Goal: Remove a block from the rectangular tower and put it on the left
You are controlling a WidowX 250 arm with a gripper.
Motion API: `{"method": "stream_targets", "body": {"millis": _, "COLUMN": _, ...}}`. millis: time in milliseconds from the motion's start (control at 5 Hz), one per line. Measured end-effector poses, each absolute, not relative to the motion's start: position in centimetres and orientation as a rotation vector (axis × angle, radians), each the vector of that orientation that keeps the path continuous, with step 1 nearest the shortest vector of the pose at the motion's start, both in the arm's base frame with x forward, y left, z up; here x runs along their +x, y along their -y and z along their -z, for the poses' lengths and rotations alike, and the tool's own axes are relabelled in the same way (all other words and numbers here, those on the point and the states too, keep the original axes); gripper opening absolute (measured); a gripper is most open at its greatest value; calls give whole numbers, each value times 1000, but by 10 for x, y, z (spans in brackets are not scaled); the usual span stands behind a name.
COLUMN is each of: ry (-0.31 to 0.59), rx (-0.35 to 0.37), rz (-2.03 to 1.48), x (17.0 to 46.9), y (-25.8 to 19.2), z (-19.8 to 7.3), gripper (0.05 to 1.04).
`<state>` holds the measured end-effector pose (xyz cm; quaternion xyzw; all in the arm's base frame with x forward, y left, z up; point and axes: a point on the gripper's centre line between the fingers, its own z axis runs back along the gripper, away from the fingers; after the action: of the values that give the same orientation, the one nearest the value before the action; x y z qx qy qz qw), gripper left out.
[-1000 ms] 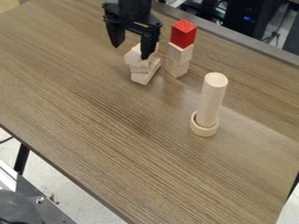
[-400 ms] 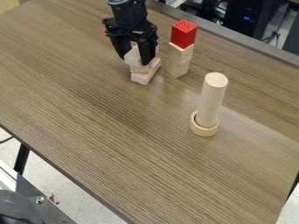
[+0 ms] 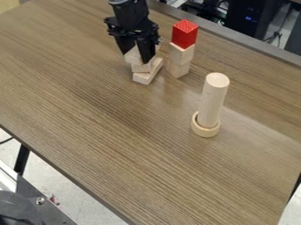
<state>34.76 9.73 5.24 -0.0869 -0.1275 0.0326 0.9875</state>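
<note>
At 12 o'clock on the worktop point(image 3: 117, 145), the gripper point(image 3: 136, 56) has its jaws closed on the top block point(image 3: 133, 54) of the tower point(image 3: 143, 78). Toward 4 o'clock, one ring point(image 3: 204, 132) contains the upright rod point(image 3: 212, 101).

The arm point(image 3: 130, 15) is finished in black throughout its main structure. The uppermost visible section is rounded and carries a narrow, curved grey band point(image 3: 119, 1) along its rim. Below this band, the housing is dark and roughly cylindrical. It leads into a broad crosspiece point(image 3: 132, 32) with an uneven, stepped outline and small projections at both ends. Small pale spots mark the right-hand portion of the crosspiece. The gripper point(image 3: 136, 57) is also black and comprises two fingers point(image 3: 145, 50). Each finger is long, flat-sided and wider at the base, tapering towards the tip.
</note>
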Motion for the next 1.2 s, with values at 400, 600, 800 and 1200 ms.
{"method": "stream_targets", "body": {"millis": 400, "ry": 300, "rx": -210, "rz": -64, "x": 349, "y": -100, "z": -52, "gripper": 562}}
{"method": "stream_targets", "body": {"millis": 600, "ry": 328, "rx": -217, "rz": -59, "x": 349, "y": -103, "z": -54, "gripper": 562}}
{"method": "stream_targets", "body": {"millis": 800, "ry": 370, "rx": -195, "rz": -65, "x": 350, "y": -109, "z": -66, "gripper": 562}}
{"method": "stream_targets", "body": {"millis": 1200, "ry": 374, "rx": -115, "rz": -81, "x": 345, "y": -131, "z": -70, "gripper": 562}}
